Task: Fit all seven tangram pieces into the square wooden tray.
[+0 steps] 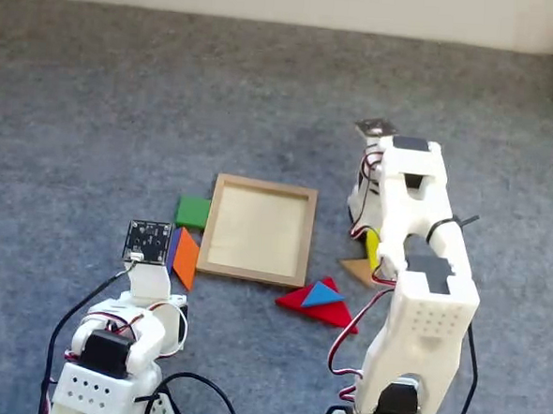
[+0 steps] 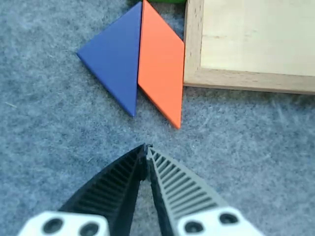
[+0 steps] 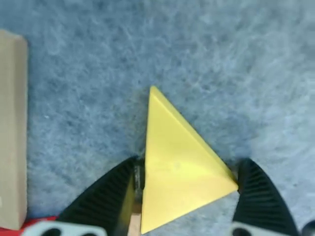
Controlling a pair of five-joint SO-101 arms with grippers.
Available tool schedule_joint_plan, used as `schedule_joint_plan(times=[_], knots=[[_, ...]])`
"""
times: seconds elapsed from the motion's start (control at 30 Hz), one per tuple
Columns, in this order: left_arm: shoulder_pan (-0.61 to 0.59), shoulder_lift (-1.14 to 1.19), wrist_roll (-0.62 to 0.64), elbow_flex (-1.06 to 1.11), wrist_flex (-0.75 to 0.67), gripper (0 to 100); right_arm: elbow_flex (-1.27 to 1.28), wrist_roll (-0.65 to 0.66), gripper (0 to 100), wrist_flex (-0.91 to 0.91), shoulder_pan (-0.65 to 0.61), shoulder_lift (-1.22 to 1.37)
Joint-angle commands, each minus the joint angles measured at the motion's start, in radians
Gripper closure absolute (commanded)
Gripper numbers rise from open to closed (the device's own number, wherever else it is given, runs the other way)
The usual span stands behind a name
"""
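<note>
The square wooden tray lies mid-table with nothing in it. My right gripper is shut on the yellow triangle, one finger on its long edge and the other on its corner. That yellow triangle sits just right of the tray, partly under the right arm. My left gripper is shut and holds nothing, a short way from the blue triangle and orange parallelogram, which lie side by side against the tray's left edge. A green square lies behind them.
A red triangle with a small blue triangle on it lies off the tray's near right corner. A tan triangle rests beside the right arm. Grey carpet stretches open behind and left of the tray.
</note>
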Motion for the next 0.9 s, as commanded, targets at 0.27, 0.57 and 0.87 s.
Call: schedule_joint_plan(times=[0.27, 0.57, 0.87], knots=[[-0.008, -0.042, -0.002, 0.021, 0.005, 99, -0.065, -0.100, 76.1, 0.054, -0.033, -0.045], [-0.008, -0.042, -0.002, 0.021, 0.005, 99, -0.071, -0.219, 63.2, 0.143, -0.042, -0.168], [-0.008, -0.042, -0.002, 0.021, 0.005, 99, 0.050, -0.267, 62.9, 0.042, -0.053, -0.128]])
